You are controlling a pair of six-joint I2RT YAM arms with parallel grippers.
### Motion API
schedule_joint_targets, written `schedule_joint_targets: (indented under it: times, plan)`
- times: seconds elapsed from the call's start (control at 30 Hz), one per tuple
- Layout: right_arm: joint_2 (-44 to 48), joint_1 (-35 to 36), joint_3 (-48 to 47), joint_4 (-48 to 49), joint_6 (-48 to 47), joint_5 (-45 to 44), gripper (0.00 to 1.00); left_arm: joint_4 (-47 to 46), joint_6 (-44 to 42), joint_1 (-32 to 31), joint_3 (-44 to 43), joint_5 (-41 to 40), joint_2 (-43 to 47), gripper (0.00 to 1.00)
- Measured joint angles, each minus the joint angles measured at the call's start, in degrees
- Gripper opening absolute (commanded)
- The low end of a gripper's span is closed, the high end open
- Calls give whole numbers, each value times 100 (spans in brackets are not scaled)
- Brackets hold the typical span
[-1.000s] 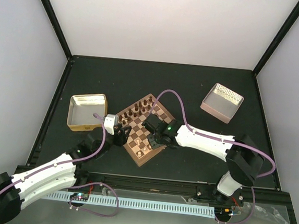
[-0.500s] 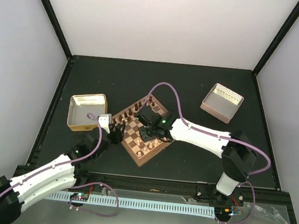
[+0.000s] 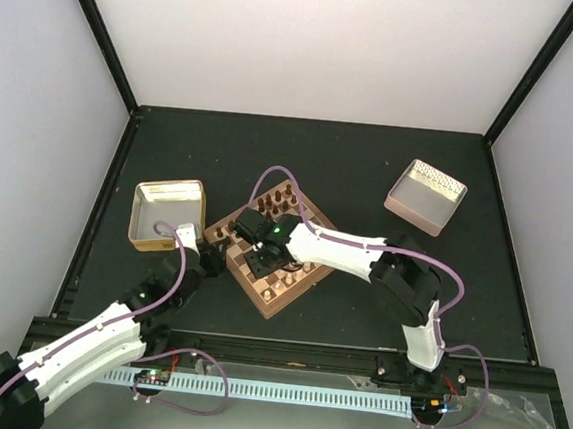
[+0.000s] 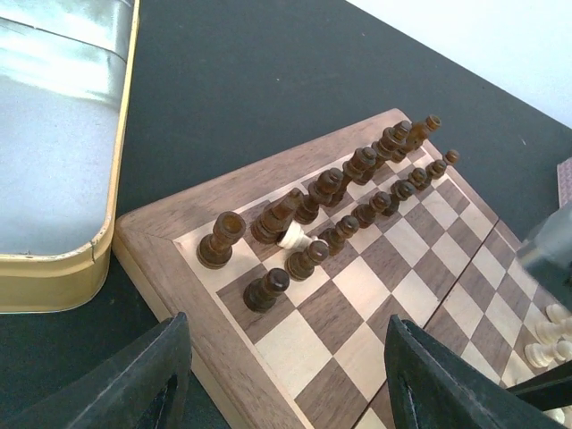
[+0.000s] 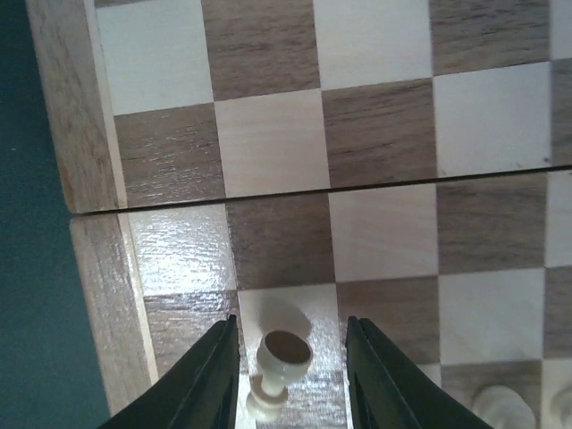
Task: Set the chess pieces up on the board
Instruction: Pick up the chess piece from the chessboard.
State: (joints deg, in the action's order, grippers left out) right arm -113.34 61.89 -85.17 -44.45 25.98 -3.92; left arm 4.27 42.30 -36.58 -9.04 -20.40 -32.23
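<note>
Right hand [image 5: 290,332] is hovering over the board [image 5: 89,134] near its rim. Its fingers are standing apart on either side of a pale pawn [image 5: 283,350], with a gap showing on both sides. It is gripping nothing. The pawn is sitting on a light square one file in from the rim and looks tipped over on its side in the wrist view.

Left hand [image 4: 288,340] is hanging wide open and empty over the board corner nearest the yellowish tray [image 4: 54,295].

Progress, judged from the current views:
- Dark pieces [image 4: 357,165] are standing in two rows along one edge. That side looks essentially done.
- One stray pale piece [image 4: 291,238] is sitting among the dark pawns and appears to be out of place.
- A few pale pieces [image 4: 547,344] are showing at the opposite side. The arm is hiding most of that end from above, so I cannot count them.
- The middle squares are showing bare.

What seems left is filling out the pale side, moving the stray piece and standing the pawn upright. The pinkish bin [image 3: 426,197] is sitting well apart on the surface.
</note>
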Motion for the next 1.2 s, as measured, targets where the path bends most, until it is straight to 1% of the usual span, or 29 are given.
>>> schedule_joint_targets:
  times: [0.13,0.4,0.5,0.7,0.83,0.97,1.1,1.2]
  plan:
    - [-225,13,-107,-79,-9,4,30,2,4,39,7,4,7,61]
    - [-363,13,-232,-299,-4,68,20,46,4,98,20,7,153,61]
    - [-387,13,-280,-334,4,129,14,46,2,101,22,9,203,61]
    - [-389,-26,-284,-278,109,168,11,24,-28,103,96,155,293,64]
    - [-195,-208,-55,92,251,358,11,-96,-168,127,173,450,450,66]
    - [433,-647,341,654,645,763,11,-501,-450,129,262,953,651,67]
    - [1200,-1113,857,1631,1534,1440,11,-1062,-815,129,278,1554,671,66]
    - [1652,-1392,1482,2656,2470,2039,11,-1453,-1062,129,275,1965,527,63]
